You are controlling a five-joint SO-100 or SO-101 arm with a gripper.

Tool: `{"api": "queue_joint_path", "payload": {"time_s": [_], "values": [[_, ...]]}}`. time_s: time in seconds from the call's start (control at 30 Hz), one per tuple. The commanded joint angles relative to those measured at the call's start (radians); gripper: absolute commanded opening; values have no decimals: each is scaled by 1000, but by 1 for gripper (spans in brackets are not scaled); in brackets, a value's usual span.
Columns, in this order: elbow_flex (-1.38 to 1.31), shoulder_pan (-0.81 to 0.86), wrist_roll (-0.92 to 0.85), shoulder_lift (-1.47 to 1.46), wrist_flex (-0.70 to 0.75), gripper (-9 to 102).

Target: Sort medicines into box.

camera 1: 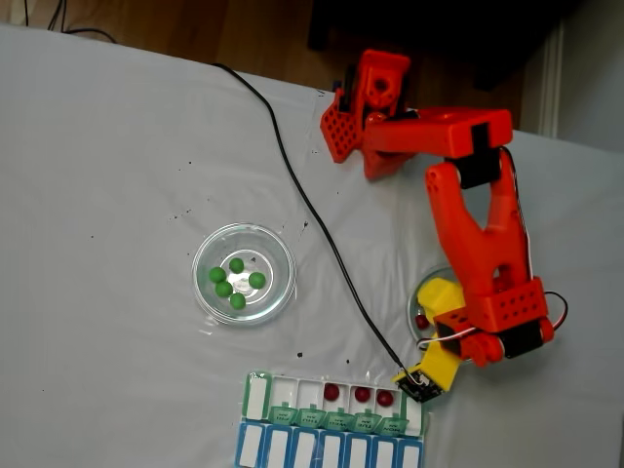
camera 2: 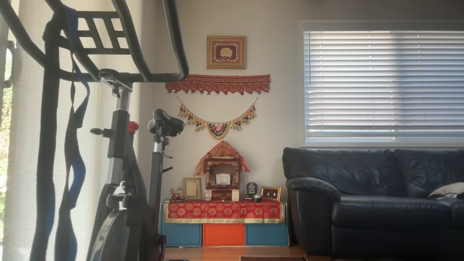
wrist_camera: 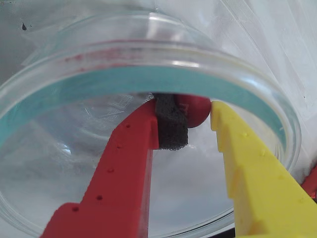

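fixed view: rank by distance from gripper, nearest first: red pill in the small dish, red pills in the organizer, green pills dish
From the gripper:
1. Red pill in the small dish, right beside the jaws.
2. Red pills in the organizer, below and left.
3. Green pills dish, far left.

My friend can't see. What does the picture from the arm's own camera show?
The tool, one finger red and one yellow, reaches into a clear round glass dish. A dark red pill sits between a black foam pad on the red finger and the yellow finger.
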Motion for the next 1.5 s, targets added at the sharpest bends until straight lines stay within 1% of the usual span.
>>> {"api": "queue_joint_path", "payload": {"time_s": [0.0, 0.2, 0.37, 0.47, 0.57, 0.77, 1.0, 1.13, 1.3, 1.47], "values": [[-12, 11, -8, 114, -5, 1], [-6, 0, 84, 178, 6, 1], [17, -3, 135, 232, -48, 1], [-23, 5, 169, 241, -23, 1], [-67, 11, 218, 235, 11, 1], [-61, 6, 351, 304, 17, 1], [-48, 38, 480, 411, -29, 1], [-57, 86, 515, 471, -69, 1], [-41, 146, 508, 529, -141, 1], [-64, 202, 445, 514, -140, 1]]}}
